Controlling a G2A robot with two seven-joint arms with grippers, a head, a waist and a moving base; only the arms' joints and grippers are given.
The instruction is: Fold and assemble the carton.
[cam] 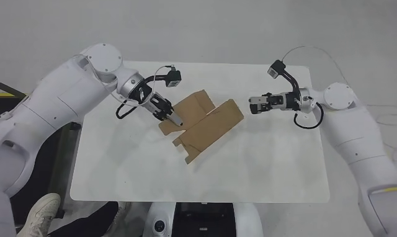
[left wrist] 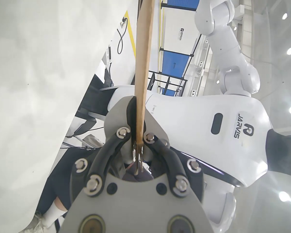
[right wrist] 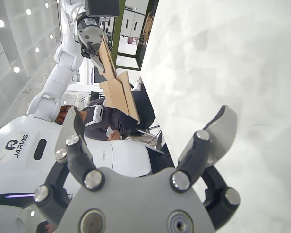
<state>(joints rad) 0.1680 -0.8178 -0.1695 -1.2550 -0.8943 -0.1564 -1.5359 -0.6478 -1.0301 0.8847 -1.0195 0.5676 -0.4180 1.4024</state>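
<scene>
Holding: left gripper [cam: 175, 120] had its fingers clamped hard on one edge of the carton [cam: 203, 122], cardboard pinched thin between them.
Waiting: right gripper [cam: 252, 105] hung just beside the carton's far end, fingers spread wide, nothing between them and no contact made.
Carton position: it sat over the middle of the bench [cam: 267, 169], between the two grippers. It was a flat sheet with loose flaps, tilted and apparently raised off the surface.
Risk, slip: the whole sheet hung from a single edge grip, so it could well have swung or slid out of those fingers on any quick turn.
Risk, missed catch: the far edge was thin and angled, and the open fingers could have closed beside it rather than on it.
Risk, bad crease: a push on a plain panel instead of a fold line would likely have buckled the cardboard where no fold belonged.
Risk, snag: a drooping corner might have caught the bench and twisted the sheet in the grip.
Contents: no walls were up, so the carton was no box yet and held nothing.
</scene>
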